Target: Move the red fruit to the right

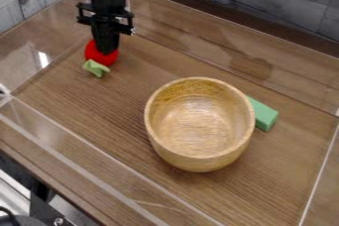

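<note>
The red fruit (98,55) is small and matte, with its light green leafy cap (94,67) pointing toward me. It lies at the far left of the wooden table (79,121). My black gripper (106,44) points down onto it from above, and its fingers are drawn narrow and shut on the fruit's upper part. The fruit's top is hidden behind the fingers. I cannot tell whether it rests on the table or is just off it.
A large wooden bowl (199,158) stands to the right of centre. A flat green block (265,116) lies against its right side. Clear plastic walls (40,121) border the table at the front, left and right.
</note>
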Robot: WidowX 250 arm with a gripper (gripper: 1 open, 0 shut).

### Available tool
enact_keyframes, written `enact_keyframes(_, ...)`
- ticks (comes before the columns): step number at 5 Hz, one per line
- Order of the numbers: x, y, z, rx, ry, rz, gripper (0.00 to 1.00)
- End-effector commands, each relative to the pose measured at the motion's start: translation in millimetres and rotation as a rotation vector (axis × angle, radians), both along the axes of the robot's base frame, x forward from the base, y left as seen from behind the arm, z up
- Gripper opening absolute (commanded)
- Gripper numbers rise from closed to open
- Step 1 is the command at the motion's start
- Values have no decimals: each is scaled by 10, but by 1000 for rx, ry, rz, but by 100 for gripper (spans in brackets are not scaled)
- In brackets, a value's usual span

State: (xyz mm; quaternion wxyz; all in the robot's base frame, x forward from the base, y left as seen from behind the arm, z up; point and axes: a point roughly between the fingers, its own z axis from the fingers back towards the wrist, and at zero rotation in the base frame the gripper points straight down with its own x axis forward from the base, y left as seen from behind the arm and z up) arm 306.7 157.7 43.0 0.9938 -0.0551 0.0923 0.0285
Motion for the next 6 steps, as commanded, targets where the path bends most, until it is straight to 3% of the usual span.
enact_keyframes(1, 34, -131, 533, 47, -95, 37, 0)
enact_keyframes(2, 98, -155, 819, 66, -121, 120, 0)
enact_keyframes(3, 155, -296, 984, 68, -131, 176, 0)
enact_keyframes(4, 78, -663, 1132, 56, -136, 108, 0)
enact_keyframes(5, 20, -1060, 1114, 45, -135, -3, 0)
enact_keyframes(6, -67, -1560, 986, 35, -123, -71, 0)
